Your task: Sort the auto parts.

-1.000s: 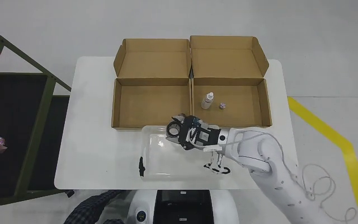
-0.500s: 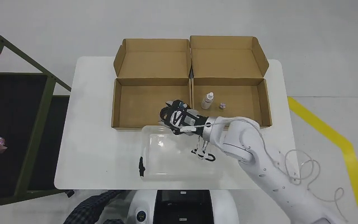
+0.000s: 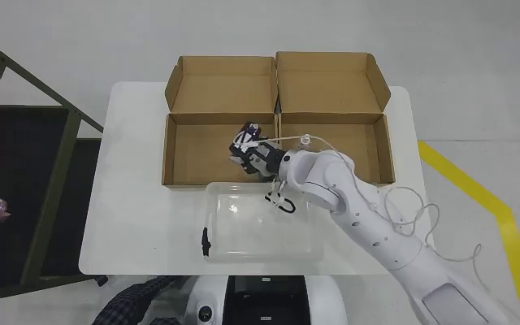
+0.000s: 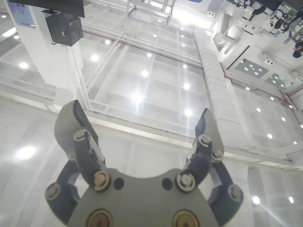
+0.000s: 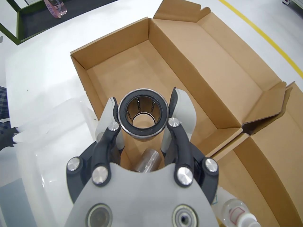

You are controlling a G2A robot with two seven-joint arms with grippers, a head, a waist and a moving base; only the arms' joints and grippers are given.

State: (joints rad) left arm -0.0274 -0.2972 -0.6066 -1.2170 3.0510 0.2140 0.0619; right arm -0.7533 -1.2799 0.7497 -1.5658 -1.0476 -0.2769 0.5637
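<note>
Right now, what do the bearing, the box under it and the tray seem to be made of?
Bearing: likely steel, by its grey sheen and the ball rows inside; the matte black end ring may be rubber or plastic. Box: plain brown cardboard, with folded flaps. Tray: clear glossy plastic, since the table shows through.

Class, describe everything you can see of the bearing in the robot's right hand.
The bearing is a short, hollow metal cylinder with a black end ring and rows of small balls inside its bore. The right hand is shut on its sides, holding it in the air over the left cardboard box, bore facing the wrist camera.
</note>
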